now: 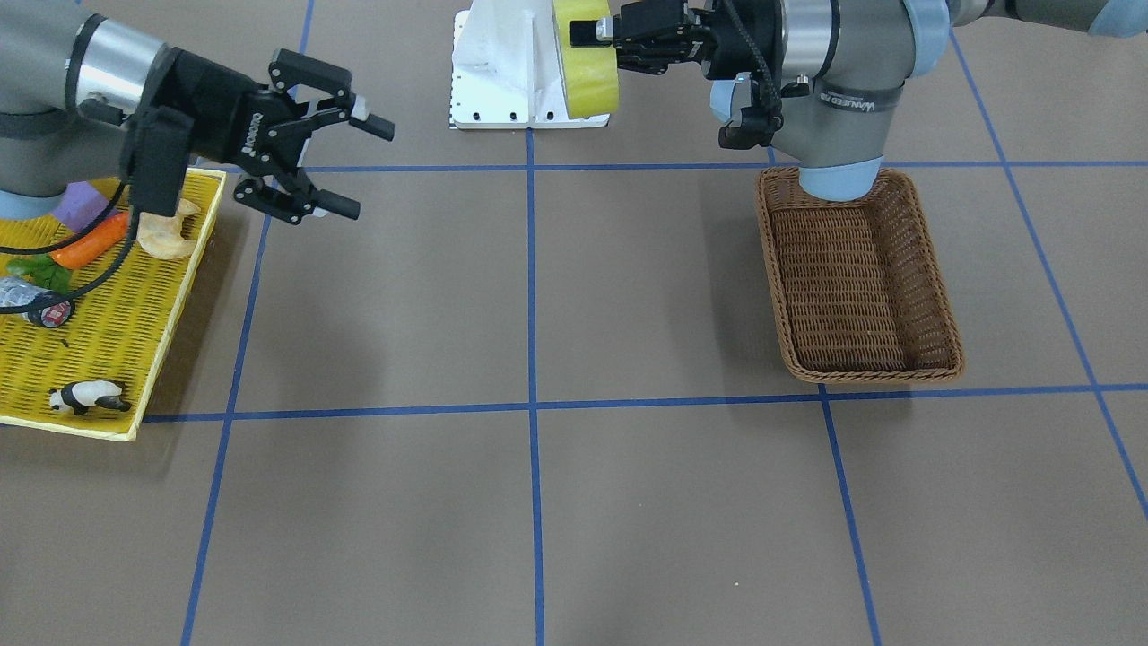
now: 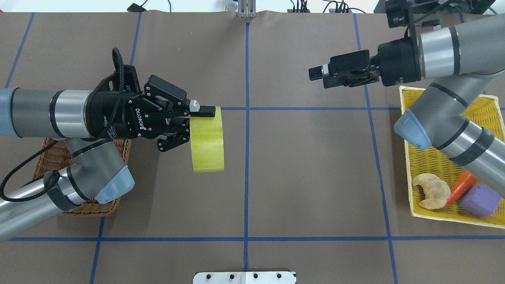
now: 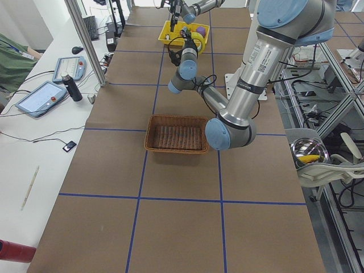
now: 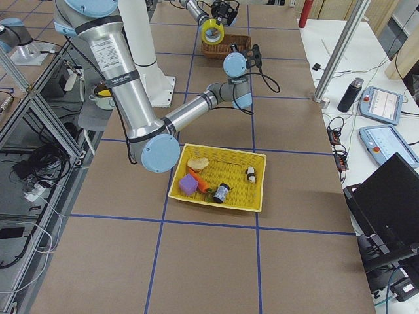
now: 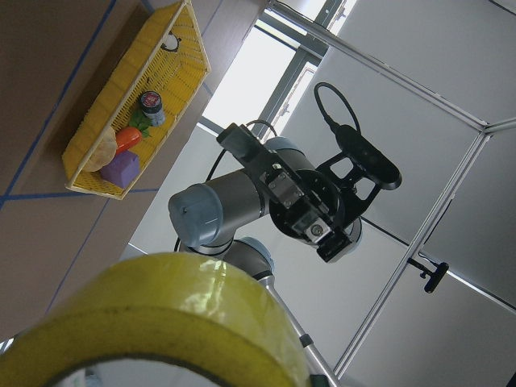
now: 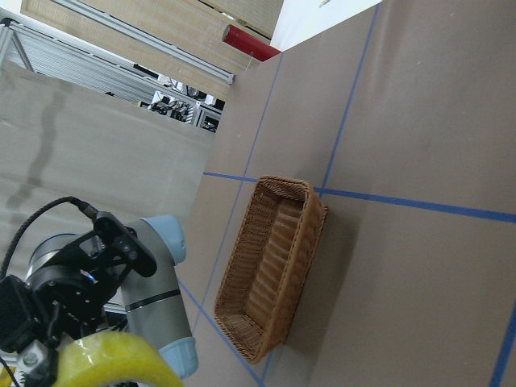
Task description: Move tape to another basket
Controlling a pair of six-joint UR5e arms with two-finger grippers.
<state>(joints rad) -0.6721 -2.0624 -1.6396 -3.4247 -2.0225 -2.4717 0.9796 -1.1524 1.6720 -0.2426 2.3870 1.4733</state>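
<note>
Tape [image 2: 207, 144] hangs clamped in left tool [image 2: 197, 120]; right tool [image 1: 363, 168] gapes.

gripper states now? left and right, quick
Left gripper: closed, holding the tape.
Right gripper: open, empty.

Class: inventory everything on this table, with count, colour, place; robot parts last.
translucent packing tape roll: 1, yellow, held over table's middle
woven wicker rectangular basket: 1, brown, robot's left
flat plastic mesh tray: 1, yellow, robot's right
croissant: 1, tan, in tray
carrot: 1, orange, in tray
leafy sprig: 1, green, in tray
cube block: 1, purple, in tray
small cylinder: 1, red-black end, in tray
panda figurine: 1, black-white, in tray
left pincer: 1, black, shut on tape roll
right pincer: 1, black, open
</note>
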